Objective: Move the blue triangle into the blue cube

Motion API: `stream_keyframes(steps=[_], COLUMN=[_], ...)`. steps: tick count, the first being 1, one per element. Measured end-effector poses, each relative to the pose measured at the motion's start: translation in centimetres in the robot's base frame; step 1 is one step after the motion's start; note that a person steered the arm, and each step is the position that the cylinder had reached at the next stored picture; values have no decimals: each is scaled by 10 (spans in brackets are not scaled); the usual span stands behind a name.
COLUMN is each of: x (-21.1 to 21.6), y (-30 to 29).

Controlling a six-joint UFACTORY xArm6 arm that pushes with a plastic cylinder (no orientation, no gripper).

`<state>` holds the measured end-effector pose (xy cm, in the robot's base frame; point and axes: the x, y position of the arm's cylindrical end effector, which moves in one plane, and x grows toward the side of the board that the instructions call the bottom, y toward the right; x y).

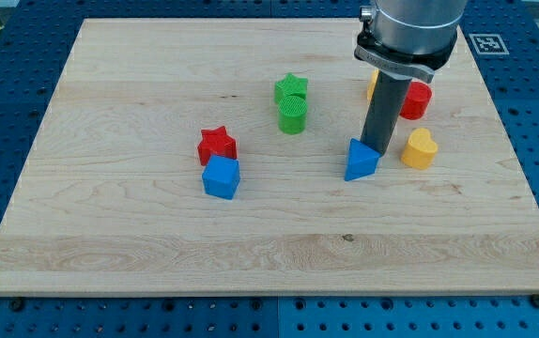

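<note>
The blue triangle (360, 161) lies right of the board's middle. The blue cube (221, 177) lies to its left, well apart, with a red star (217, 144) touching its upper side. My tip (375, 147) stands at the triangle's upper right edge, touching or almost touching it. The dark rod rises from there to the arm's grey head at the view's top.
A green star (291, 88) and a green cylinder (292, 115) sit together above the middle. A yellow heart (420, 148) lies right of my tip. A red cylinder (417, 99) and a yellow block (371, 86), partly hidden by the rod, lie above it. The wooden board (110, 244) rests on a blue table.
</note>
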<state>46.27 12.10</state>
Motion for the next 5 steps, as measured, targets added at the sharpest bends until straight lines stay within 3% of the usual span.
stream_keyframes(steps=[4, 5], x=[44, 58], y=[-40, -25])
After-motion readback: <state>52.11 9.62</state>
